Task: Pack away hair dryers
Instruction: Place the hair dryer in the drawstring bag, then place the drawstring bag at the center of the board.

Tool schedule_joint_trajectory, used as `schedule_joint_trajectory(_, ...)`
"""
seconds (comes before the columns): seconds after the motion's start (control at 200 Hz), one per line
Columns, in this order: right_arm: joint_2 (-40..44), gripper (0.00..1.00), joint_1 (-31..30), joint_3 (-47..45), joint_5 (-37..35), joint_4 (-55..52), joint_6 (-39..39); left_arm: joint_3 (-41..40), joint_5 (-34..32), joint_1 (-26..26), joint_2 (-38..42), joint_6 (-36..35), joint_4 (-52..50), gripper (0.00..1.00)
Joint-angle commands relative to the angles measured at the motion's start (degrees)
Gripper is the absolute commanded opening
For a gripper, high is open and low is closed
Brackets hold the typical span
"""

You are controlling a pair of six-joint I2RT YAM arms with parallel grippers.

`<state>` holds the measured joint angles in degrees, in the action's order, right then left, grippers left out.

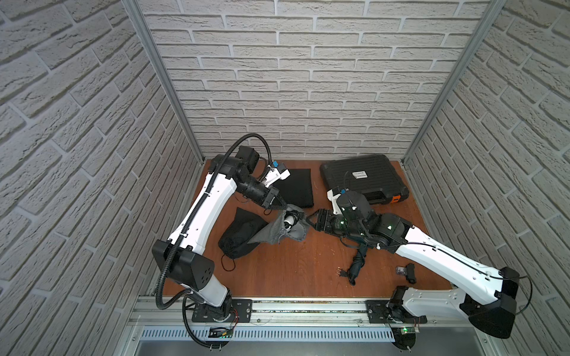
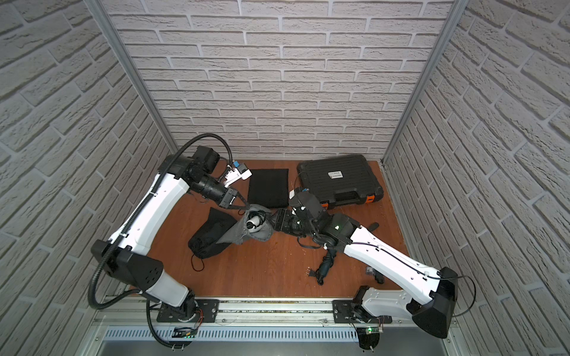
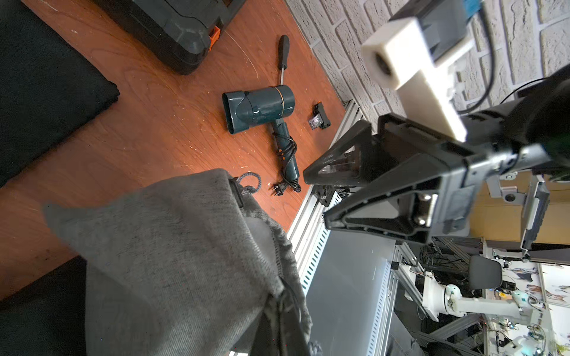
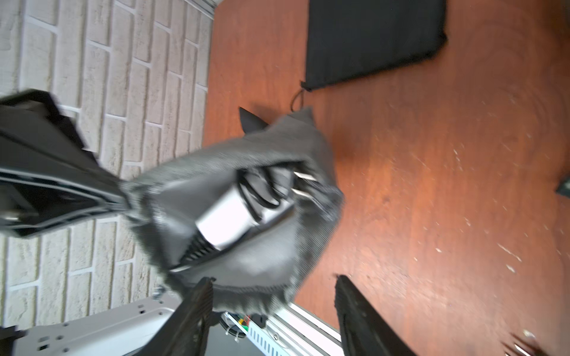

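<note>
Top view: my left gripper (image 1: 284,209) is pinching the grey pouch (image 1: 271,235) by its rim, and the white dryer (image 1: 289,222) is sitting inside. Teal dryer (image 1: 357,260) is lying on the table (image 1: 293,271), partly under my right arm (image 1: 431,246). Case (image 1: 376,166) label (image 1: 358,174) is too small to read.

Left wrist: my right gripper (image 3: 317,197) is hanging spread, gripping nothing.

Right wrist: plug (image 4: 303,185) prongs are showing in the pouch mouth.
</note>
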<state>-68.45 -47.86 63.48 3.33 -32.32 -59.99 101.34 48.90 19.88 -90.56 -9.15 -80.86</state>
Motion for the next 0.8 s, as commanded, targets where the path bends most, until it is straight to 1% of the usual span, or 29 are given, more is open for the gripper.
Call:
schedule_joint_trajectory(0.0, 0.4, 0.64, -0.1, -4.1, 2.0, 4.0, -3.7, -0.8, 2.2, -0.2, 2.3, 0.1, 2.0, 0.00)
schedule_joint_trajectory(0.075, 0.8, 0.64, -0.1, -7.1, 1.8, 6.9, -5.3, -1.3, 2.3, -0.2, 2.4, 0.0, 2.1, 0.00)
schedule_joint_trajectory(0.14, 0.6, 0.64, -0.1, -7.6, 1.5, 8.5, -5.5, -1.6, 2.0, -0.2, 2.5, 0.0, 2.2, 0.00)
schedule_joint_trajectory(0.36, -2.0, 0.64, 0.0, -2.7, -1.4, 5.1, -3.3, -1.9, 2.0, -0.3, 2.5, -0.1, 2.0, 0.00)
schedule_joint_trajectory(0.485, -3.2, 0.64, 0.0, -1.5, -0.1, 5.4, -2.3, -2.1, 2.1, -0.2, 2.6, -0.2, 2.0, 0.00)
schedule_joint_trajectory(0.6, -5.9, 0.64, 0.0, -0.3, 1.7, 5.5, -1.5, -2.3, 2.2, -0.3, 2.5, -0.2, 2.1, 0.00)
schedule_joint_trajectory(0.795, -11.1, 0.60, 0.0, 0.4, 1.6, 5.1, -0.4, -2.1, 2.8, -0.3, 2.8, -0.4, 1.8, 0.00)
